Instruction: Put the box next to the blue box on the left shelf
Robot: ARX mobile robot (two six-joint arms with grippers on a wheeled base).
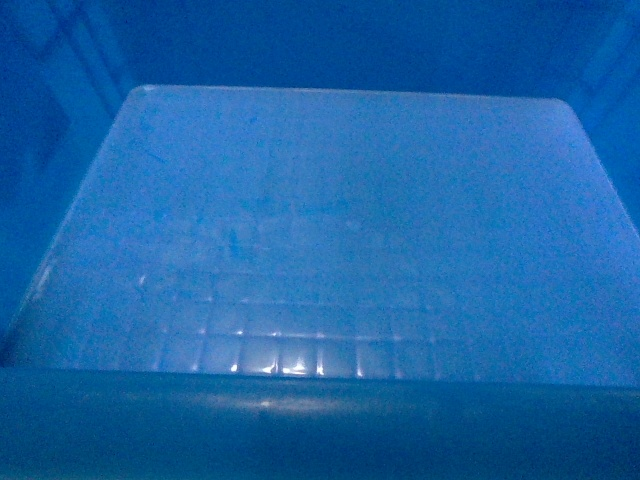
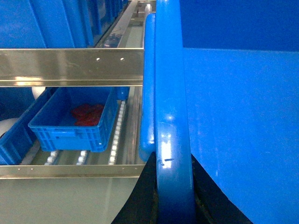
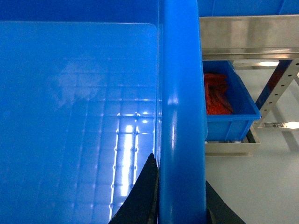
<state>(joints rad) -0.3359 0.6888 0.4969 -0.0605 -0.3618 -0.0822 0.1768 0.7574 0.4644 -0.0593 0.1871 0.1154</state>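
The box (image 1: 330, 230) fills the whole head view: its pale, grid-marked floor lies under the camera, its near wall runs dark along the bottom edge, and its side walls rise at left and right. It is held up between the two arms, off any shelf, with one long rim in each wrist view. In the left wrist view the thick rim (image 2: 170, 107) runs straight up the middle, the smooth inner wall to its right, and the left tool (image 2: 174, 205) is clamped on it, one black finger (image 2: 140, 200) on the outside and the other on the inside, both touching the plastic. In the right wrist view the opposite rim (image 3: 180, 116) does the same, with the gridded floor on its left, and the right tool (image 3: 181, 205) is likewise clamped on it, a black finger (image 3: 142, 196) pressed to the inner side and another to the outer. Beyond the box on the left stands a metal shelf (image 2: 70, 65) with roller tracks; on its lower level sits a small crate (image 2: 74, 121) holding red items (image 2: 88, 114), just beside another blue bin at the far left edge. More blue bins show on the level above. On the right side a second metal rack (image 3: 247, 37) carries another blue crate (image 3: 229, 112) with red items (image 3: 216, 95) inside, over a pale floor.
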